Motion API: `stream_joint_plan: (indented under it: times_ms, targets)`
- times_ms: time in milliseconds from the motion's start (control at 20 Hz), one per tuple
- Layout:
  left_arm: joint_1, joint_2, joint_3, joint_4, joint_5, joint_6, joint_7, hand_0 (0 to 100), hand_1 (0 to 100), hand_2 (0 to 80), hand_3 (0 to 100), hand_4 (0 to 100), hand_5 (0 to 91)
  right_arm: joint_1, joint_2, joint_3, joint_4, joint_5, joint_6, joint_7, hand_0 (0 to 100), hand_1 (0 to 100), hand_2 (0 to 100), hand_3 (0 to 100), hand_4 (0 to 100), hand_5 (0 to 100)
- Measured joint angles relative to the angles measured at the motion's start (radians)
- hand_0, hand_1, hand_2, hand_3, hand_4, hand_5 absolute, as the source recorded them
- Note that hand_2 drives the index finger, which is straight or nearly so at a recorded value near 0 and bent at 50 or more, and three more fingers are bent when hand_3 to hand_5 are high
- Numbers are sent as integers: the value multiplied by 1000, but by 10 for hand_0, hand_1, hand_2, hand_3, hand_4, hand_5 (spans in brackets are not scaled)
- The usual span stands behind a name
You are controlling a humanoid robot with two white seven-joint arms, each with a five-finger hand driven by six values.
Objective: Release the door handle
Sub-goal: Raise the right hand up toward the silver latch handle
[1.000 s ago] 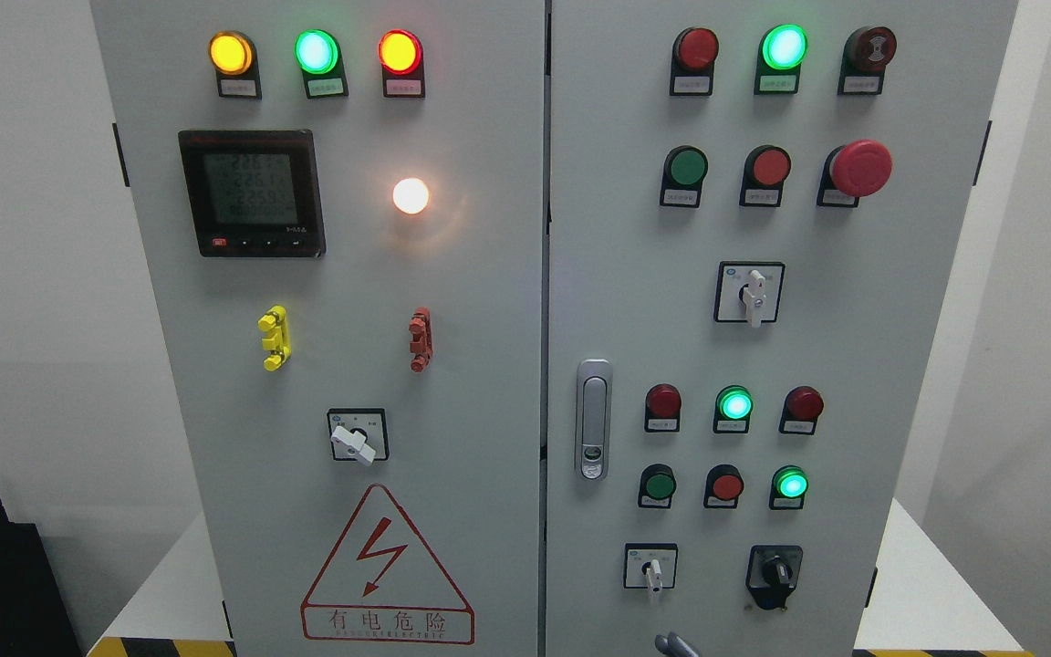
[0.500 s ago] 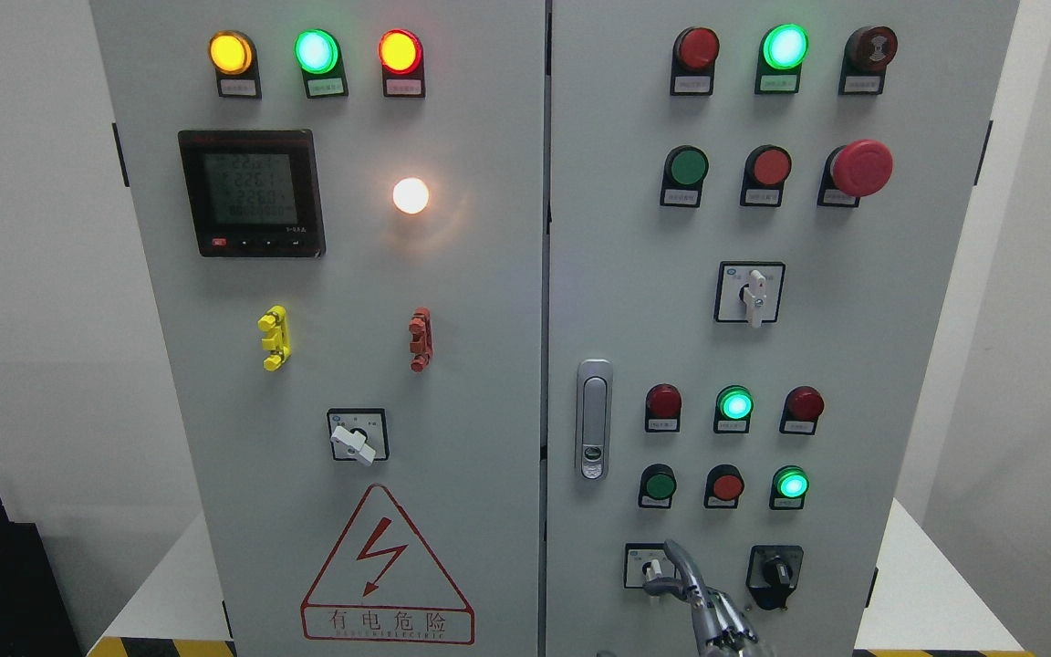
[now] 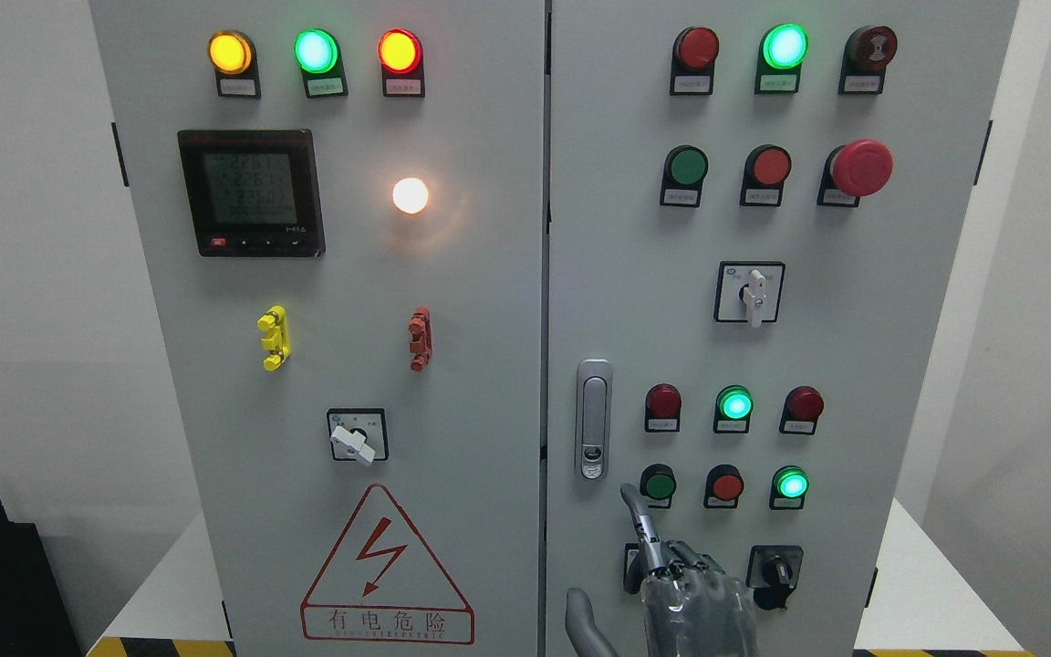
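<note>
The silver swing handle (image 3: 593, 418) sits flush and upright on the right cabinet door (image 3: 617, 274), close to the centre seam, with a round lock button at its lower end. My right hand (image 3: 619, 555) rises from the bottom edge just below and to the right of the handle. Its index finger (image 3: 639, 520) points up, its tip a short way under the handle's lower end and apart from it. The thumb (image 3: 582, 619) sticks out to the left and the other fingers are bent. It holds nothing. The left arm is out of view.
Around the hand are push buttons: a green one (image 3: 659, 484), a red one (image 3: 725, 485), a lit green one (image 3: 791, 483). A black rotary switch (image 3: 774, 573) sits to the hand's right; the hand partly hides a white selector switch. The left door (image 3: 352, 274) carries a meter, lamps and a warning triangle.
My right hand has come up from the bottom edge, from only fingertips showing to the whole hand, and its index fingertip has moved up and left toward the handle's lower end.
</note>
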Motion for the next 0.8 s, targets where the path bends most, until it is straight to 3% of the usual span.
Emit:
stream_joint_plan:
  times_ms: [250,800]
  targets:
    - [0,0,0,0,0,0,0,120,389,0,0,0,0,-49,1,13,42,37,36,39,378,411,70,1000,1000,995]
    - [0,0,0,0,0,0,0,120,389,0,0,0,0,-79,2,27,86,69,63,82,387,393,59,1000,1000,992]
